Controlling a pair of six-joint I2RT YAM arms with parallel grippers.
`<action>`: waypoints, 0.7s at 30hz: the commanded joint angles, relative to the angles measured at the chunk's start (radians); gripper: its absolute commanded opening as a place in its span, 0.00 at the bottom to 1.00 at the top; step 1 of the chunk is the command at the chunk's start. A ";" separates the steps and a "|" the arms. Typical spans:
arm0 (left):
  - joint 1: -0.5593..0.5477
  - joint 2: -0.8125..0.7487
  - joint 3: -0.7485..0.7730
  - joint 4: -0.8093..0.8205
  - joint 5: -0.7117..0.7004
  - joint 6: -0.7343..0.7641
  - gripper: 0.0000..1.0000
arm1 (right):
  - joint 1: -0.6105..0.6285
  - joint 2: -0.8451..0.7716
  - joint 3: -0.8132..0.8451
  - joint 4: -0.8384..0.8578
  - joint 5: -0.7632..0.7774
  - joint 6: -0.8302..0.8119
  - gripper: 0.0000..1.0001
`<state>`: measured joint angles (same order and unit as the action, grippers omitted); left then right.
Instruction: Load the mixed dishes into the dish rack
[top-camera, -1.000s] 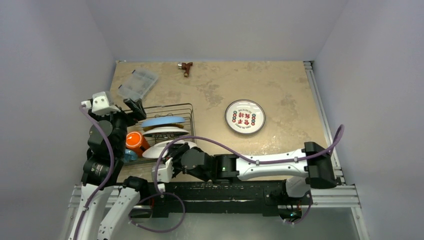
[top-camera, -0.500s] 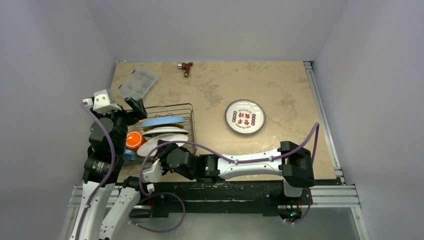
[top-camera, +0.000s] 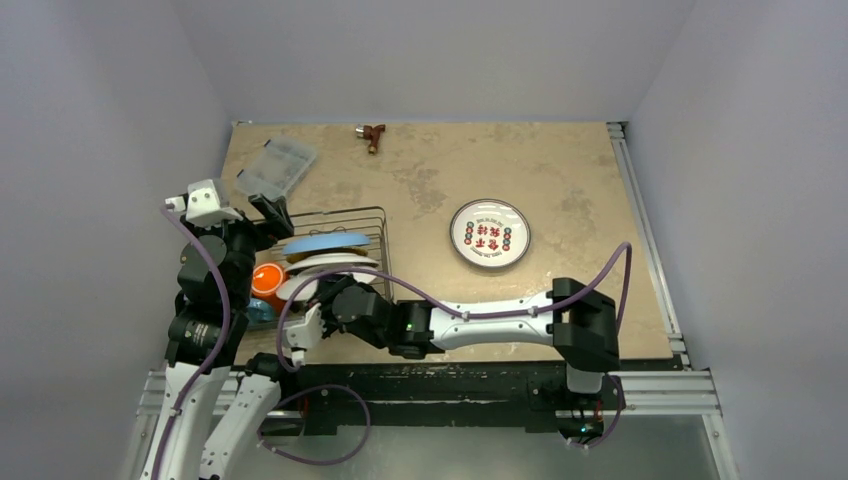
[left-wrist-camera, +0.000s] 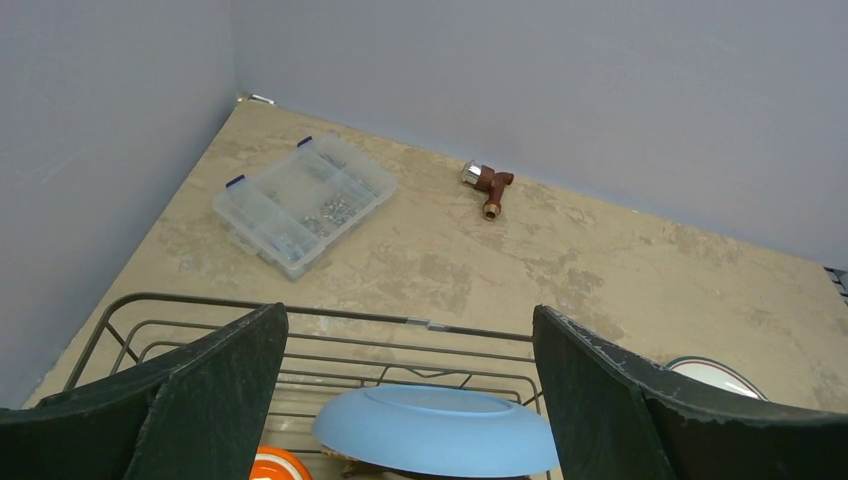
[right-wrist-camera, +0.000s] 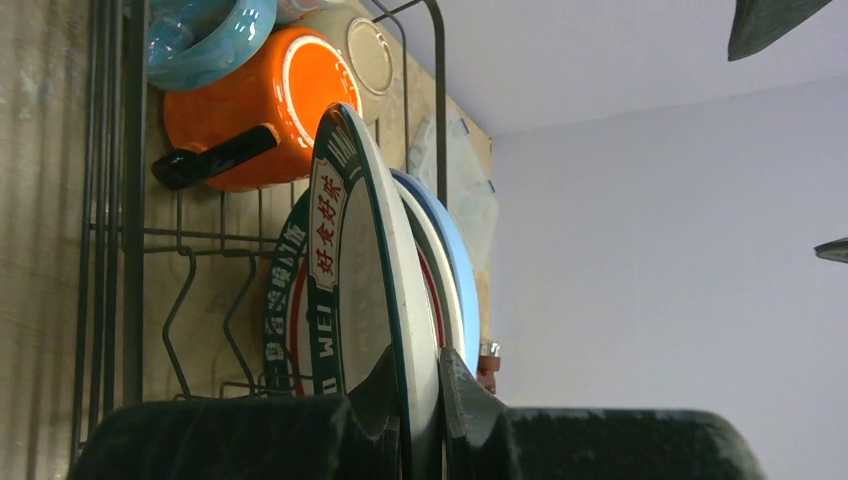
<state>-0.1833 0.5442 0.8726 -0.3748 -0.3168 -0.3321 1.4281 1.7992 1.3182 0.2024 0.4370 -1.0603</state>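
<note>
The black wire dish rack (top-camera: 384, 240) stands at the left of the table. In it the light blue plate (top-camera: 325, 242) and a white plate (top-camera: 332, 262) stand on edge, with the orange mug (top-camera: 268, 280) and the blue mug (top-camera: 260, 312) at its left end. My right gripper (top-camera: 335, 297) is shut on the rim of a white plate with a dark green patterned rim (right-wrist-camera: 372, 250), held upright among the rack's dividers (right-wrist-camera: 130, 200) beside the orange mug (right-wrist-camera: 260, 100). A second green-rimmed plate (top-camera: 489, 234) lies flat on the table. My left gripper (left-wrist-camera: 410, 400) is open and empty above the light blue plate (left-wrist-camera: 435, 430).
A clear compartment box (top-camera: 276, 167) sits at the back left and a small brown tool (top-camera: 373, 133) at the back edge. Walls close in on the left and at the back. My right arm (top-camera: 480, 322) stretches along the near edge of the table.
My right gripper has moved left and into the rack with the green-rimmed plate, which now stands more upright in front of the other plates. The left gripper has barely moved.
</note>
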 joint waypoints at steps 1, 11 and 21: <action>0.010 0.006 0.019 0.033 0.015 -0.016 0.91 | -0.016 -0.012 0.023 0.103 -0.032 0.061 0.06; 0.013 0.012 0.019 0.032 0.020 -0.021 0.91 | -0.024 0.011 0.023 0.182 0.019 0.145 0.61; 0.014 0.020 0.020 0.031 0.026 -0.021 0.91 | -0.036 -0.120 -0.018 0.217 0.088 0.289 0.69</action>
<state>-0.1768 0.5560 0.8726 -0.3752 -0.3019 -0.3405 1.4021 1.8053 1.3170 0.3210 0.4702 -0.8669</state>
